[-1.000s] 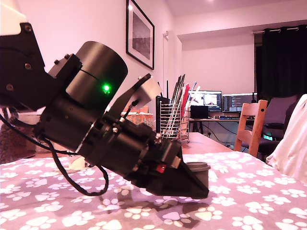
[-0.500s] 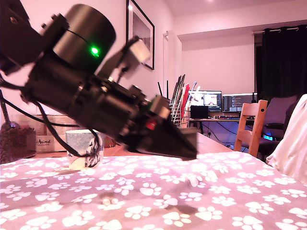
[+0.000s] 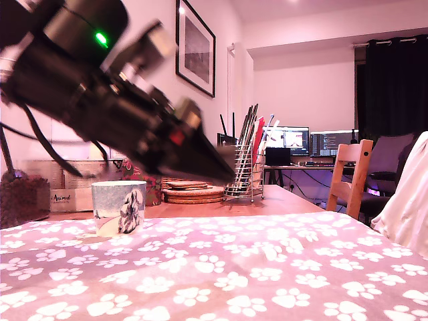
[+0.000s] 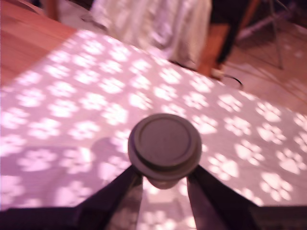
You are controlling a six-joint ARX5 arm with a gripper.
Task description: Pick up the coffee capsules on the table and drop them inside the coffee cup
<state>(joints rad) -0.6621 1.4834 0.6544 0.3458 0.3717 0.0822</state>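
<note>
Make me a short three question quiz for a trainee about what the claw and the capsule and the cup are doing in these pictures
1. True or false: the claw is shut on the dark capsule.
2. In the exterior view, the dog-printed cup stands on which side of the picture? A) the exterior view's left B) the exterior view's right C) dead centre
3. Fill in: the cloth on the table is printed with white ____ prints.

Key
1. True: in the wrist view the two fingers pinch the capsule below its rim, clear of the cloth.
2. A: it sits upright at the far edge of the cloth, below the raised arm.
3. Paw.
</note>
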